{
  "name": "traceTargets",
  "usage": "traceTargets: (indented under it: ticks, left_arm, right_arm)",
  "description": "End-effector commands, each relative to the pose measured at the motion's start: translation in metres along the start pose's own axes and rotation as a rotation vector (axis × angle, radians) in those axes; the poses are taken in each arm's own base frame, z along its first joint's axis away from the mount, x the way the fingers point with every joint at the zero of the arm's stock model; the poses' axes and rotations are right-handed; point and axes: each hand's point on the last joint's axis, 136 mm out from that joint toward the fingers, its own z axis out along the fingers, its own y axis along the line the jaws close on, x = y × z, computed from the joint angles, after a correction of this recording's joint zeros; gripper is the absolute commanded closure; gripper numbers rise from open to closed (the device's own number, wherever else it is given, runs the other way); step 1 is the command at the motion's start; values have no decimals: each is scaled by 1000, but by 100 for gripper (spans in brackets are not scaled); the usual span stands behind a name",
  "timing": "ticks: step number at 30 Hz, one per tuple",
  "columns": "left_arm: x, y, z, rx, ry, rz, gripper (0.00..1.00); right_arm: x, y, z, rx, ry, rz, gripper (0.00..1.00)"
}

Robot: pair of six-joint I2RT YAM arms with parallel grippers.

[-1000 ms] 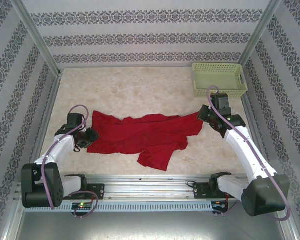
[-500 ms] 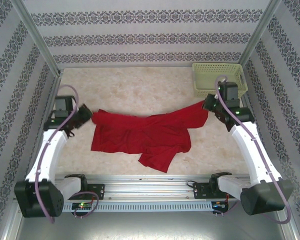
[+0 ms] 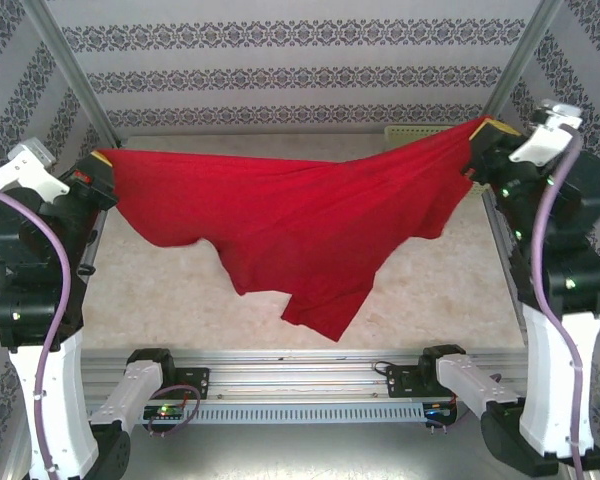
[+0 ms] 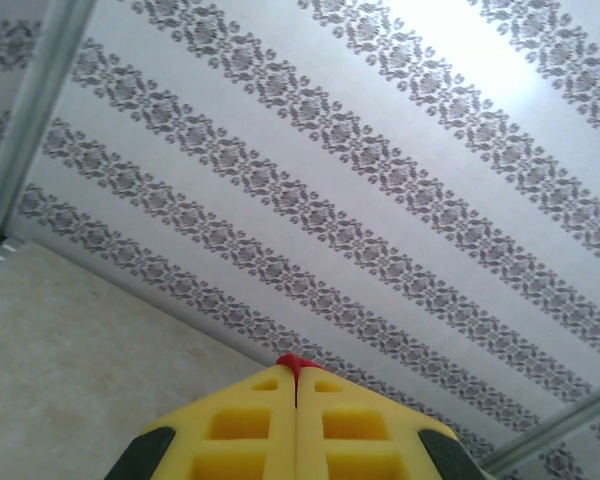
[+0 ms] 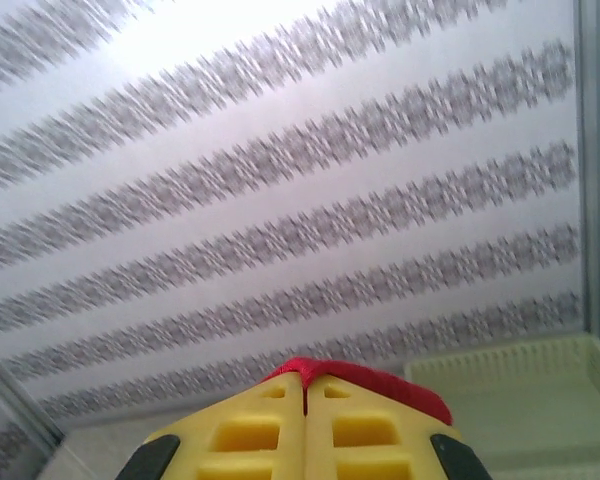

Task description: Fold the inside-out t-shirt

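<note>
The red inside-out t-shirt (image 3: 290, 220) hangs in the air, stretched between both raised arms, its lower part drooping toward the table's front. My left gripper (image 3: 102, 161) is shut on its left end; in the left wrist view a small red tuft of the t-shirt (image 4: 296, 365) pokes out between the closed yellow fingers (image 4: 250, 420) of my left gripper (image 4: 298, 380). My right gripper (image 3: 480, 130) is shut on the right end; a red fold of the t-shirt (image 5: 380, 380) lies over the closed yellow fingers (image 5: 370, 430) of my right gripper (image 5: 306, 385).
The pale green lattice basket (image 3: 420, 130) stands at the back right corner, mostly behind the shirt, and the basket (image 5: 510, 365) appears low in the right wrist view. Metal frame posts (image 3: 70, 70) and patterned walls enclose the marbled table (image 3: 160, 290).
Both arms rose high and apart, lifting the shirt off the table and stretching it out in the air. The left gripper shut on its end early in this span.
</note>
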Motion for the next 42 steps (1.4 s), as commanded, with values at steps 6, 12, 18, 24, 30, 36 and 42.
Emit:
traceTargets:
  ticks: [6,12,18,24,30,36,42]
  left_arm:
    - [26,33,47,-181,153,32,100]
    - [111,55,126,-193,537,-29,100]
    - [99,47,137,-123,520,-70,100]
    - [43,12,93,7,292,-36,100]
    - [-15,-29,19,153,5,-5,100]
    - [-61,-49,-45,168,-188,51,100]
    - [-68,-34,-28,42,-161,59,100]
  right_arm:
    - [-39,0,-2,37,-113,-80,100]
    - [1,-10,59,41,26,-103,100]
    - [16,-13,87,32,97,-106,100]
    - [-13,3,58,-24,14,-96,100]
    - [-60,37,-11,-153,-158,-108,100]
    - [-107,59,-77,-206,-331,-130,100]
    - [-130,59,-76,-174,-381,-151,100]
